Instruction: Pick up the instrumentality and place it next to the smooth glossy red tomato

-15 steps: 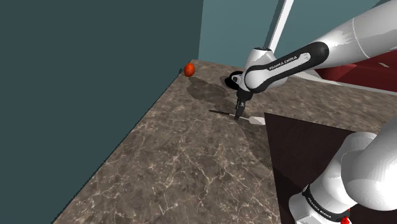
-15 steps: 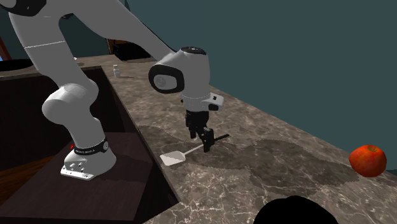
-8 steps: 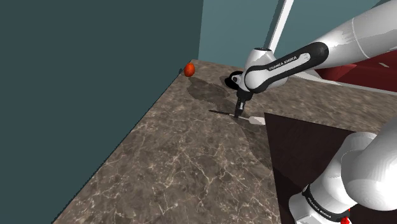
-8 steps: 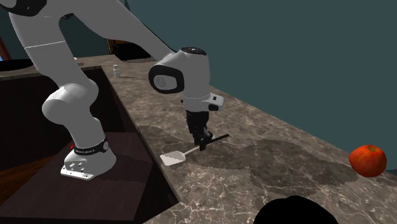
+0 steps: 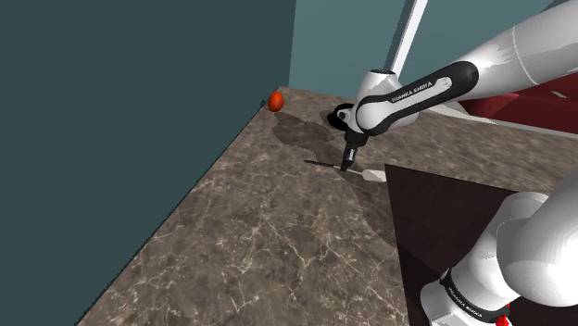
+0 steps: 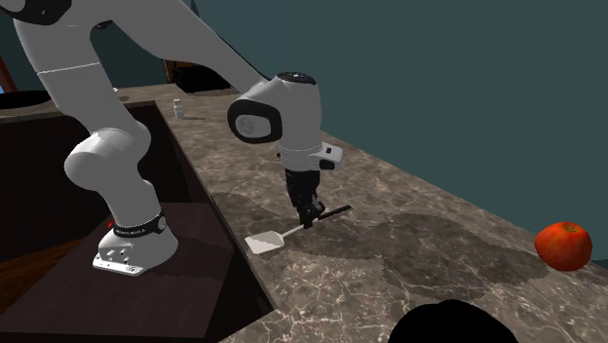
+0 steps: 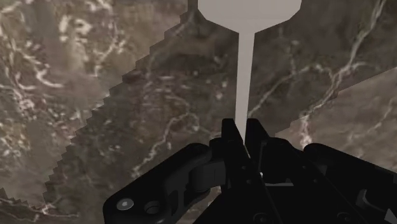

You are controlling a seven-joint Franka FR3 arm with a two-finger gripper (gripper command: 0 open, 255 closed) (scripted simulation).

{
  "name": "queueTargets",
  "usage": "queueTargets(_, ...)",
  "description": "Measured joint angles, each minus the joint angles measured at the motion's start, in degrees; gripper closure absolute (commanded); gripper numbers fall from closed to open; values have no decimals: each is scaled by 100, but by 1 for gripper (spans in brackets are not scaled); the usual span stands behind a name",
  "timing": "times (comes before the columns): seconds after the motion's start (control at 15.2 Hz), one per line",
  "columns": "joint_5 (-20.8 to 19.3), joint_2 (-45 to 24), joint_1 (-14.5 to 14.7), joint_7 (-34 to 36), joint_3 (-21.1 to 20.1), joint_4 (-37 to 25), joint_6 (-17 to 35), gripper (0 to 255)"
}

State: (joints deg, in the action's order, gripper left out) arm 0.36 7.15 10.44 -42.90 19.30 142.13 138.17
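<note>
The pincer [image 7: 243, 124] points down at the counter [image 5: 269, 231], its fingers closed on the thin shaft of the spatula [image 6: 263, 242]. The spatula lies flat on the counter, with its pale blade just beside the dark stand [image 5: 463, 222]. The tomato [image 6: 563, 244] sits well apart, near the wall [image 5: 139, 111].

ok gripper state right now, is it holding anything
The gripper is closed on the thin handle of the white spatula.
</note>
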Motion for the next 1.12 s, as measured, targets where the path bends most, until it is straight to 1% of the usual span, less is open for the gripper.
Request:
queueTargets(0.66,-200,490,-39,183,-71,-278,-744,255)
queueTargets(1.12,-277,754,-59,251,-115,-608,-1328,255)
